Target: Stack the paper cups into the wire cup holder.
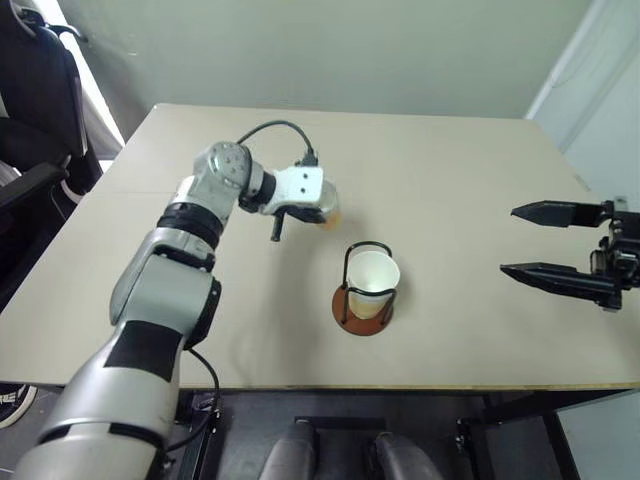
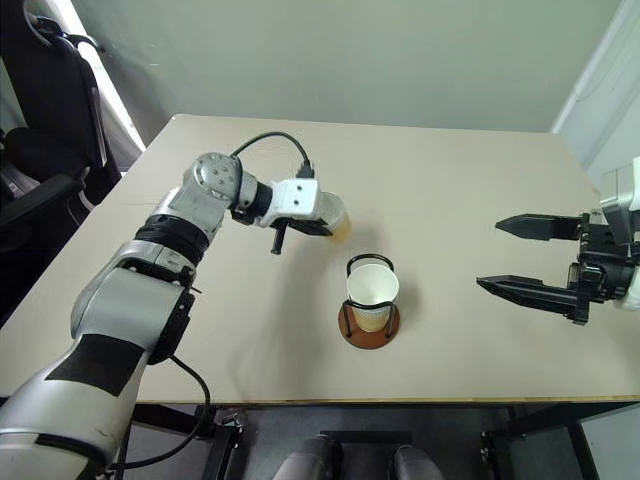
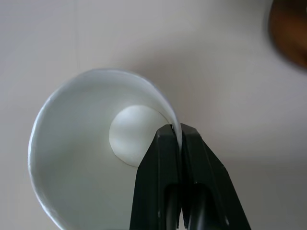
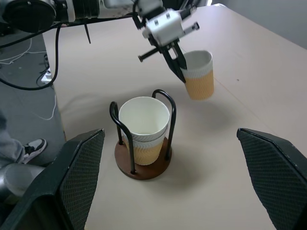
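Here, left gripper (image 4: 181,72) pinched on a paper cup's (image 4: 199,76) rim; right gripper (image 1: 527,240) wide apart.

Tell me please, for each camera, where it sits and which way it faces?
Left eye: on the head, looking down at the table; both arms show.
Right eye: beside it, same scene.
Left wrist: looks along the left claw, shut on the rim of a paper cup.
Right wrist: looks between the open right claw fingers at the wire cup holder.
Shared: right wrist and eye views show the held cup and holder.
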{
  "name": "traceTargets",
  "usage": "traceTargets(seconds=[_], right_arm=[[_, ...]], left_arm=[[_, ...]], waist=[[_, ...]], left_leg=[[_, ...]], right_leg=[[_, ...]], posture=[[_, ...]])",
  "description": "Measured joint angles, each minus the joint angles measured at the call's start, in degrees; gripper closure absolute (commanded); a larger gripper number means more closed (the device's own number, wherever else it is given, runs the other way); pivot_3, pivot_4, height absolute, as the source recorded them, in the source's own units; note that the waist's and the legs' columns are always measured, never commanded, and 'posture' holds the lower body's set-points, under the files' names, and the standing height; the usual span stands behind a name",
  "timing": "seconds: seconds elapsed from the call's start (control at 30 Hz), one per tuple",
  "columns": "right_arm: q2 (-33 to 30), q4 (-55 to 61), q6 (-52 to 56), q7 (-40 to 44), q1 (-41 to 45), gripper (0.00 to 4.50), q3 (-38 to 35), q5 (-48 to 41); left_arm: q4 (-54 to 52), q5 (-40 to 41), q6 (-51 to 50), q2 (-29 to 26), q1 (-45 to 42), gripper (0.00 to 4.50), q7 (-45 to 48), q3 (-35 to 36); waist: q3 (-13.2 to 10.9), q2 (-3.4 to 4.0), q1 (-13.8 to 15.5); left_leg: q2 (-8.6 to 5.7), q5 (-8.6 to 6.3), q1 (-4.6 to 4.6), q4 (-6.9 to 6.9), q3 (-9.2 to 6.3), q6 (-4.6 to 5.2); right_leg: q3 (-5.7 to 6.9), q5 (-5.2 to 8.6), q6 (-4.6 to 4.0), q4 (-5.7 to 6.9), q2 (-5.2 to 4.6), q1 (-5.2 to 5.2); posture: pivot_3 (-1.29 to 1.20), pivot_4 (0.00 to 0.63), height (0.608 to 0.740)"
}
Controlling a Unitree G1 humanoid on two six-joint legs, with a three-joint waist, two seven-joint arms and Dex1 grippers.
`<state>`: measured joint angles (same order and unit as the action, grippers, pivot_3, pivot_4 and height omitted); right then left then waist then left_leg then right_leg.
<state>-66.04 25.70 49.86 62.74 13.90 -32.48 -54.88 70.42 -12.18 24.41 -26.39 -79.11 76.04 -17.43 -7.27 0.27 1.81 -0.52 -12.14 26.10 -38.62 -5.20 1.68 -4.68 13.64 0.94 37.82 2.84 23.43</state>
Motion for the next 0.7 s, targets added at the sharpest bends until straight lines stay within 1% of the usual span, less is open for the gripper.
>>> traceTargets(seconds=[0.07, 0.1, 0.17, 0.2, 0.23, 0.3, 0.33, 0.4, 0.43, 0.5, 0.7], right_arm=[[-0.39, -0.76, -0.26, 0.21, 0.22, 0.0, 0.01, 0.23], [-0.65, -1.03, -0.39, 0.3, 0.42, 0.0, 0.04, 0.42], [-0.89, -1.55, -0.69, 0.55, 0.78, 0.0, 0.13, 0.69], [-1.12, -1.69, -0.8, 0.67, 1.01, 0.0, 0.26, 0.74], [-1.28, -1.89, -0.9, 0.82, 1.35, 0.0, 0.55, 0.85], [-1.52, -2.07, -1.19, 1.0, 1.59, 0.0, 0.93, 1.12], [-1.53, -2.11, -1.36, 1.11, 1.68, 0.0, 1.15, 1.15], [-1.53, -2.41, -1.56, 1.23, 1.84, 0.0, 1.64, 1.18], [-1.53, -2.46, -1.65, 1.27, 1.86, 0.0, 1.77, 1.19], [-1.53, -2.45, -1.99, 1.3, 2.01, 0.0, 2.02, 1.19], [-1.52, -2.4, -2.49, 1.28, 2.13, 0.0, 2.2, 1.23]], left_arm=[[-0.91, 4.59, -3.31, 0.18, -2.77, 4.47, 5.49, 3.72], [-2.8, 7.41, -5.59, 0.23, -4.59, 4.47, 8.96, 5.63], [-8.21, 13.17, -9.75, 0.1, -7.26, 4.47, 13.04, 6.81], [-13.08, 17.05, -12.54, -0.71, -7.27, 4.47, 13.87, 5.92], [-21.08, 23.58, -17.27, -3.06, -6.45, 4.47, 14.22, 2.77], [-32.81, 32.93, -23.54, -7.19, -4.35, 4.47, 14.49, -2.31], [-38.12, 36.92, -25.82, -9.5, -2.88, 4.47, 14.55, -5.1], [-44.89, 41.77, -28.13, -12.88, -0.7, 4.47, 14.62, -10.51], [-47.6, 43.18, -28.33, -14.53, 0.24, 4.47, 14.65, -14.04], [-49.03, 44.02, -27.98, -15.33, 0.69, 4.47, 14.66, -18.45], [-49.27, 44.33, -25.07, -15.56, 0.57, 4.47, 14.66, -23.26]], waist=[[-0.02, -0.04, 0.02], [-0.02, -0.04, 0.02], [-0.02, -0.04, 0.02], [0.0, 0.0, -0.01], [0.0, 0.01, -0.17], [0.02, 0.04, -0.35], [0.04, 0.06, -0.42], [0.04, 0.07, -0.47], [0.03, 0.07, -0.54], [0.03, 0.07, -0.32], [0.03, 0.08, -0.12]], left_leg=[[-0.01, -0.03, 0.08, -0.06, 0.0, 0.05], [-0.02, -0.07, 0.13, -0.1, 0.01, 0.11], [-0.04, -0.13, 0.14, -0.17, 0.04, 0.2], [-0.04, -0.15, 0.12, -0.18, 0.12, 0.23], [-0.03, -0.15, 0.08, -0.2, 0.24, 0.24], [0.03, -0.15, -0.04, -0.25, 0.44, 0.23], [0.04, -0.15, -0.09, -0.27, 0.53, 0.24], [0.06, -0.16, -0.11, -0.38, 0.55, 0.25], [0.08, -0.16, -0.13, -0.45, 0.55, 0.26], [0.1, -0.19, -0.13, -0.47, 0.51, 0.31], [0.09, -0.19, -0.19, -0.52, 0.54, 0.32]], right_leg=[[0.0, 0.0, 0.01, -0.01, 0.0, 0.03], [0.0, 0.0, 0.02, -0.03, -0.02, 0.04], [-0.01, 0.01, 0.05, -0.1, -0.05, 0.01], [-0.08, 0.01, 0.07, -0.13, -0.08, 0.0], [-0.12, 0.01, 0.1, -0.13, -0.08, -0.03], [-0.17, 0.06, 0.18, -0.08, -0.08, -0.08], [-0.24, 0.08, 0.21, -0.04, -0.08, -0.08], [-0.27, 0.1, 0.25, 0.06, -0.08, -0.07], [-0.27, 0.1, 0.25, 0.12, -0.08, -0.08], [-0.27, -0.01, 0.22, 0.14, -0.09, -0.08], [-0.27, -0.22, 0.08, 0.12, -0.13, -0.13]], posture=[[0.0, 0.15, 0.74], [0.0, 0.15, 0.74], [0.0, 0.15, 0.74], [0.0, 0.15, 0.74], [0.0, 0.15, 0.74], [0.0, 0.15, 0.74], [0.0, 0.15, 0.74], [0.0, 0.15, 0.74], [0.0, 0.15, 0.74], [0.0, 0.15, 0.74], [0.0, 0.15, 0.74]])
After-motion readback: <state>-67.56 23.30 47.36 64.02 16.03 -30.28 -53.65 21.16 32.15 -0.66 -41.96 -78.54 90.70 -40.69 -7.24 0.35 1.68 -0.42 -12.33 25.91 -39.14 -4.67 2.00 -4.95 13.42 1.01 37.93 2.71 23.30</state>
